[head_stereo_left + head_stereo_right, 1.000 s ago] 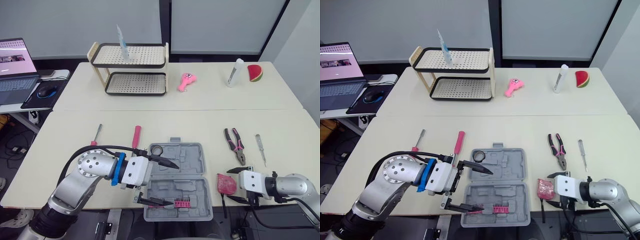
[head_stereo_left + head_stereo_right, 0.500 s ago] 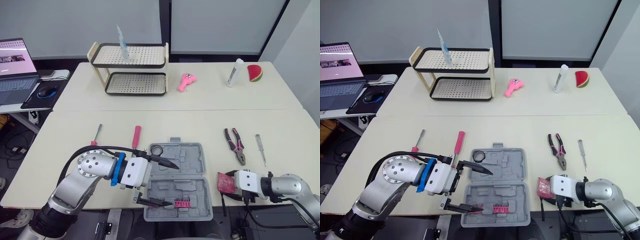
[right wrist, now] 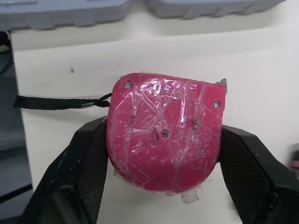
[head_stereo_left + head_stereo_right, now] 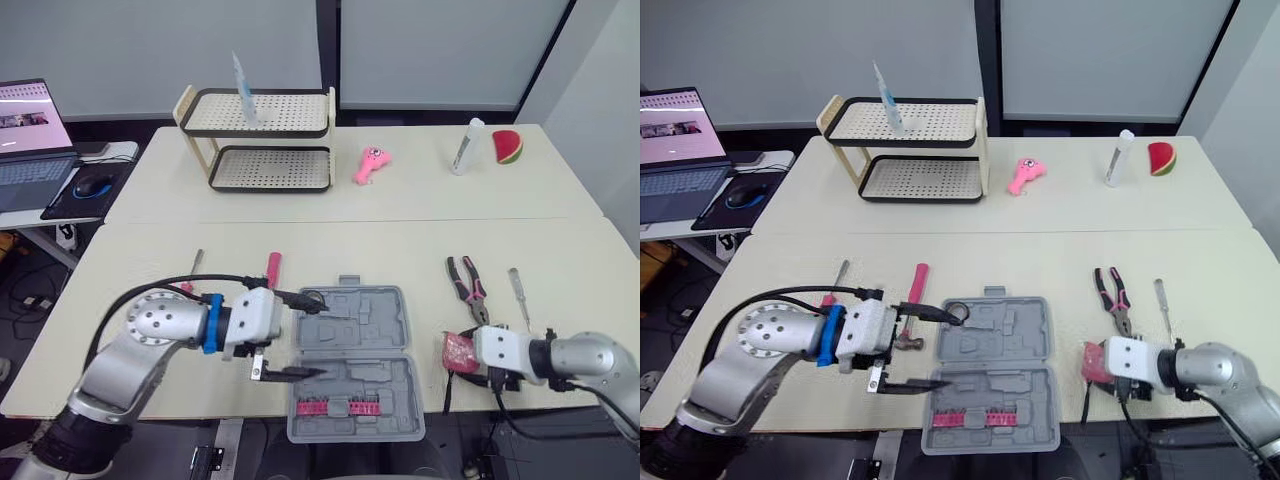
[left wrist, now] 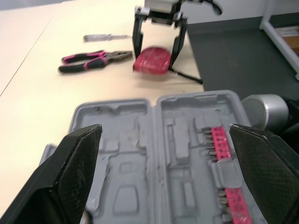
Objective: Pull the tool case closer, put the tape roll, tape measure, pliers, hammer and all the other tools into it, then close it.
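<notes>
Jaws spread wide over the open tool case (image 4: 352, 345), the left gripper (image 4: 320, 335) hides part of the hammer (image 4: 273, 266), and its upper jaw crosses the tape roll (image 4: 313, 298). At the counter's (image 4: 400, 240) near edge, the right gripper (image 4: 466, 356) presses its jaws to the tape measure (image 3: 163, 135) and covers both its flanks; the black strap (image 3: 56, 102) ends just short of the right wrist view's edge. The screwdriver (image 4: 196, 262) beside the hammer has its pink handle partly behind the arm's cable (image 4: 150, 288). The laptop (image 4: 30, 130) is cropped at the left. In the left wrist view the case runs blurred off the edge. The upright item (image 4: 243, 88) on the rack (image 4: 265, 125) is too small to identify.
</notes>
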You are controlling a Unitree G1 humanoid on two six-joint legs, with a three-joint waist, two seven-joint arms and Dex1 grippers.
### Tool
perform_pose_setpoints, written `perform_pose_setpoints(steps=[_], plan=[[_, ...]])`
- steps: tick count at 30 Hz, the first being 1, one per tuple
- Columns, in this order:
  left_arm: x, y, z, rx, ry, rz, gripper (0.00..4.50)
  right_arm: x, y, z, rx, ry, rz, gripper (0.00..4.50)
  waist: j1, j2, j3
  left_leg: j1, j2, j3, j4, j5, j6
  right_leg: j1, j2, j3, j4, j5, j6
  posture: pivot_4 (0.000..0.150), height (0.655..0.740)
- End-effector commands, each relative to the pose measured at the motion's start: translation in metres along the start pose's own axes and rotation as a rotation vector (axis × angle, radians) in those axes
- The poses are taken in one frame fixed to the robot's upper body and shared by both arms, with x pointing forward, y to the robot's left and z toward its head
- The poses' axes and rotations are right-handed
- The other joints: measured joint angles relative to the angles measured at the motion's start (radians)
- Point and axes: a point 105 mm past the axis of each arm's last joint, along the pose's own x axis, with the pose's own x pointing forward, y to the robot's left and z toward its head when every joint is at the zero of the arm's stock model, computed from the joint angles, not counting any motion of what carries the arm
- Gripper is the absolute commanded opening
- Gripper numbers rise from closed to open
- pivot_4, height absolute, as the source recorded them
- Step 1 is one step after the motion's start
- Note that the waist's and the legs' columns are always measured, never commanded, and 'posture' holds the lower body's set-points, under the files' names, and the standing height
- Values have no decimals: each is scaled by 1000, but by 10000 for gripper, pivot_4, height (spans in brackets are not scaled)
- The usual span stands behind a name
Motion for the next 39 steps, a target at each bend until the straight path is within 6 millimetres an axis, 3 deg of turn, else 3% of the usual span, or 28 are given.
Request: perform_pose_setpoints(steps=[1, 5, 9, 14, 26, 39], plan=[[-13, 14, 1, -21, 32, 83, 45000, -16, -20, 39, -82, -12, 36, 31223, -1, 1, 0, 0, 0, 0, 0, 0, 0, 0, 0, 0, 0, 0, 0, 1500, 7356], [-13, 20, -3, -41, 72, 113, 45000, -11, -38, 56, -88, 64, 96, 31223, 3, 0, 0, -1, 0, -1, 0, 0, 0, -1, 0, -1, -1, 0, 0, 1500, 7356], [-14, 17, -5, -47, 69, 111, 45000, 13, -55, 77, -131, 78, 135, 31223, 2, -1, 1, -3, -1, -1, 0, 0, 0, -3, -1, -1, -1, 0, 0, 1500, 7356], [-17, 10, -18, -10, 116, 93, 45000, 38, -62, 88, -154, 78, 174, 31223, 1, -1, 1, -8, -1, -1, 1, 2, -3, -9, -1, -1, 0, 0, 0, 1500, 7356], [-8, 6, -13, 10, 85, 91, 45000, 73, -73, 98, -227, 103, 213, 31223, 0, -1, 1, -12, 0, -1, 1, 3, -5, -13, -1, -1, 2, 0, 0, 1500, 7356], [-2, 4, -9, 9, 75, 81, 45000, 84, -82, 101, -261, 122, 225, 31223, -1, -1, 1, -12, 0, 0, 1, 3, -5, -14, -1, -1, 3, 0, 0, 1500, 7356]])
